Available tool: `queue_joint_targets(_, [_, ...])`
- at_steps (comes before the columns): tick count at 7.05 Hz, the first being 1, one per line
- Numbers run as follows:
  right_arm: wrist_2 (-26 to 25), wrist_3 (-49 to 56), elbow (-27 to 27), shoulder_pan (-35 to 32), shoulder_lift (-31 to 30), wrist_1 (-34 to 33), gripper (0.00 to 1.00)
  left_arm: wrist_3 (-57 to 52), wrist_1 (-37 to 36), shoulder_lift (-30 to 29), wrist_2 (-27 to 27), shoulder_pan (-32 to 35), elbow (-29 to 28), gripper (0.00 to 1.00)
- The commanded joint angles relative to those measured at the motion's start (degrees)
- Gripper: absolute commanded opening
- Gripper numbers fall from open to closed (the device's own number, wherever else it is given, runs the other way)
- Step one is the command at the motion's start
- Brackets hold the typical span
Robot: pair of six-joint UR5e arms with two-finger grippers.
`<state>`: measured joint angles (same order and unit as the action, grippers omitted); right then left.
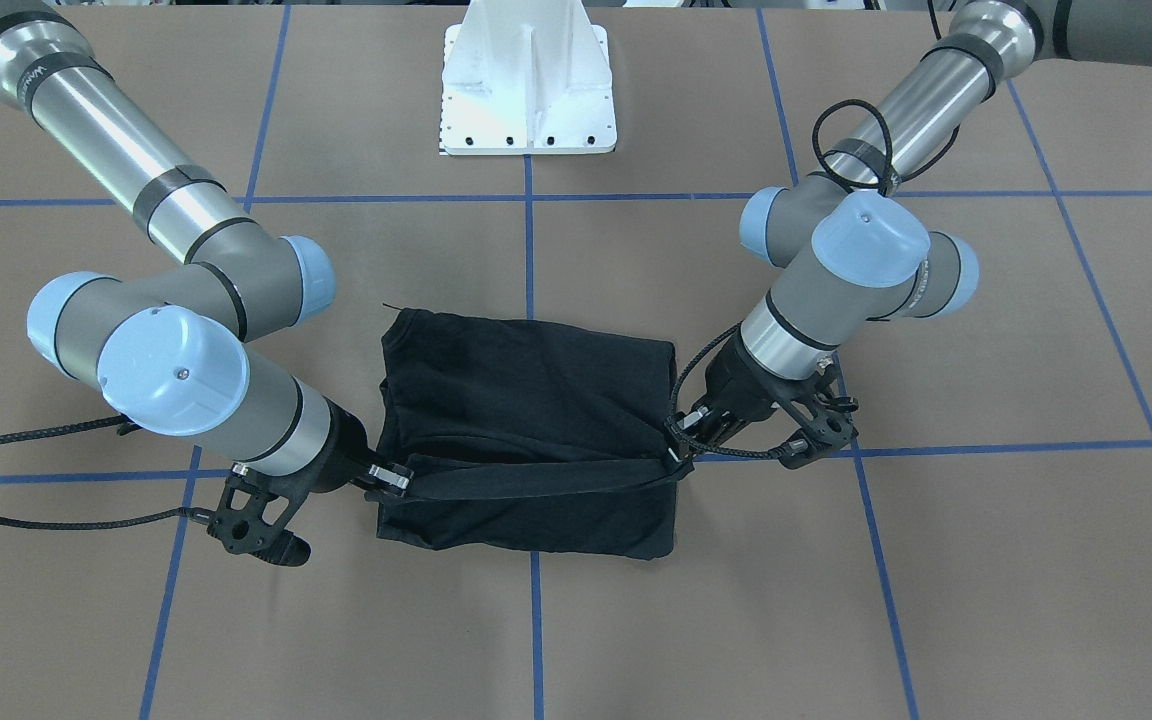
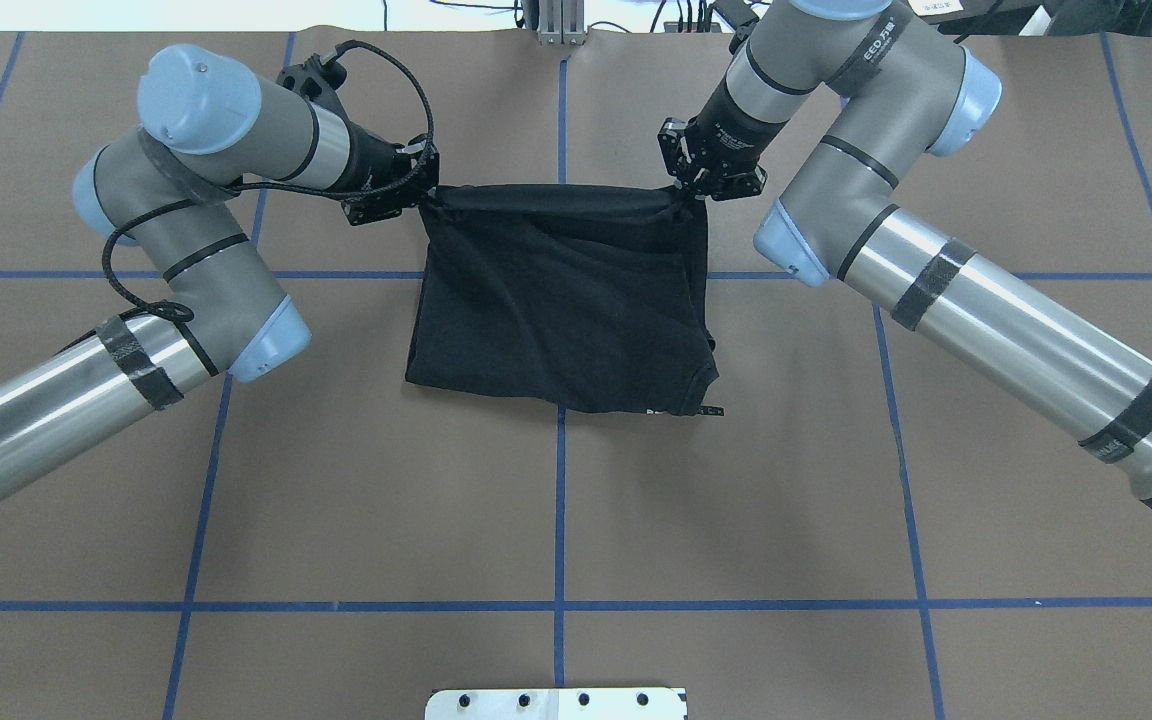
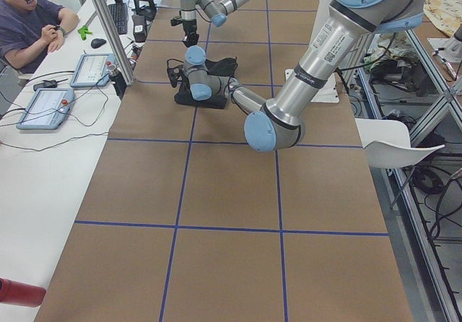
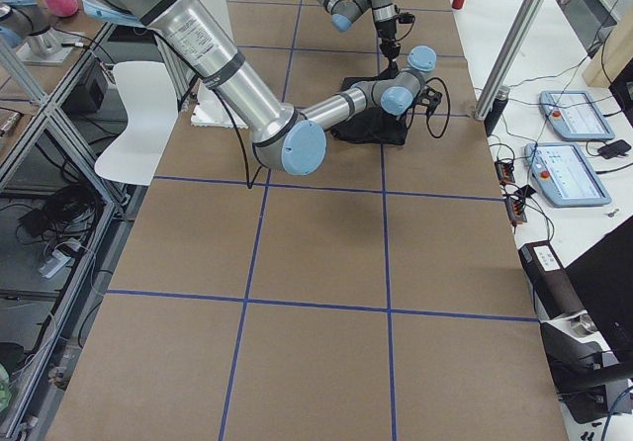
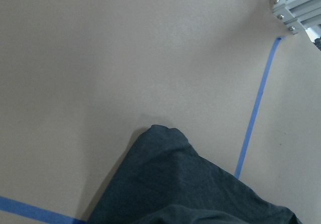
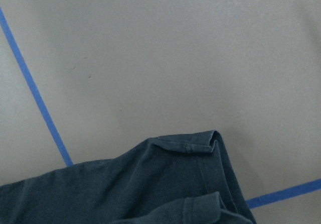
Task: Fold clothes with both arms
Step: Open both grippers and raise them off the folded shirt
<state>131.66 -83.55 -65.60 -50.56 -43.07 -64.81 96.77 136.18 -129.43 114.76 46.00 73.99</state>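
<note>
Left end effector, right end effector each clenched on shirt corner; edge stretched taut above tabletop, seemingly ready to fold over.

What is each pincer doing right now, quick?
Left pincer: closed, holding a corner of the shirt.
Right pincer: closed, holding the shirt's other corner.

A: How is the light?
B: Bright, even, from overhead — the right arm casts only a soft, pale shadow on the brown table, and glare streaks its silver tube.
A: Sharpness?
B: Fixed views crisp; wrist views softer, grainy. The black T-shirt loses fold detail.
</note>
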Motion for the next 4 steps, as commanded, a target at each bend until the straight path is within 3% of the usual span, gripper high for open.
queue_joint_targets(1, [-0.09,0.05,-0.05,0.03,0.18,0.13,0.99,1.66,0.05,-1.61,-0.15,0.49,-1.12,0.98])
queue_joint_targets(4, [0.17,0.14,-0.40,-1.82,0.44,0.13,1.00,1.50,-1.09,-1.70,0.02,4.97,-2.18,0.99])
